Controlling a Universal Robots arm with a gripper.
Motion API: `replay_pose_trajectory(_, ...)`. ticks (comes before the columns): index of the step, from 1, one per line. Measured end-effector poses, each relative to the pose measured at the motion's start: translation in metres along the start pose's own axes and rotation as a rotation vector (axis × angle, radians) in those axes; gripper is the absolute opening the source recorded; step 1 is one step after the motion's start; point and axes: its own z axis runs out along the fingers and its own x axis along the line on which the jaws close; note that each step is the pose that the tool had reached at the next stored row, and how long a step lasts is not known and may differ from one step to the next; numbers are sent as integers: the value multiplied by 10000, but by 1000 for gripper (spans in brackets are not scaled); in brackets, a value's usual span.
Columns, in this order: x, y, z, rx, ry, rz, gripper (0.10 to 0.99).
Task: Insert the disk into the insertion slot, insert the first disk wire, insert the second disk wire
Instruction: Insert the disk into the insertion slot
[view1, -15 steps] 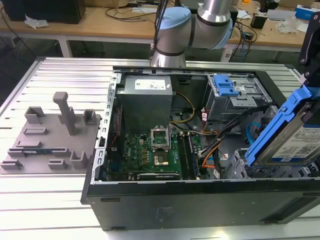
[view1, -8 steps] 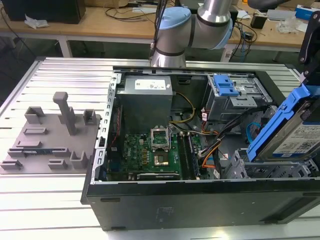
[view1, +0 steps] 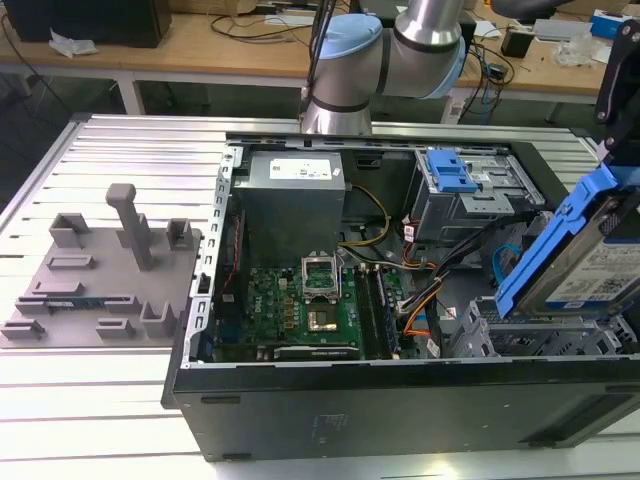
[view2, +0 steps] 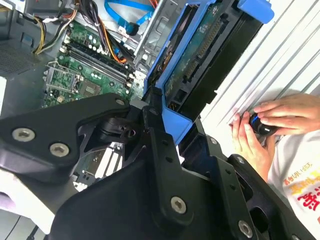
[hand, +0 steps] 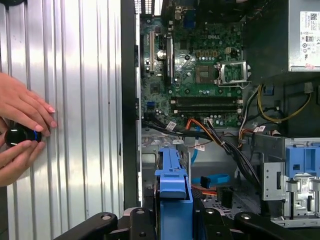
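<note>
A big ribbed metal surface (view1: 130, 140) held an open black computer case (view1: 400, 410). The silver and blue arm (view1: 400, 50) reached in from behind the case. A grey tray with pegs (view1: 100, 270) lay on the surface, at the exterior view's left of the case. Inside the case lay a green board (view1: 300, 300).

The disk (view1: 600, 270) hung tilted in the air at the exterior view's right end of the case. Its blue frame ran round it and its white label faced sideways. It was just above the insertion slot (view1: 530, 335), a grey metal bay with little holes, and it was not inside the bay.

In the second wrist view the black pincer (view2: 170, 125) was closed tight on one end of the disk's (view2: 200, 55) blue frame, with one finger on each side. The rest of the disk stuck out past the fingers.

A person's hands (view2: 270, 120) rested on the surface outside the case, holding a small black thing (view2: 260, 125).
</note>
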Motion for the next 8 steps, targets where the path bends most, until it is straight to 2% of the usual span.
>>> replay_pose_trajectory(1, -57, 0, 2, 20, 9, -2, 369)
replay_pose_trajectory(6, -221, 10, 40, 22, 125, -5, 369)
replay_pose_trajectory(8, -225, 11, 67, 22, 124, -4, 369)
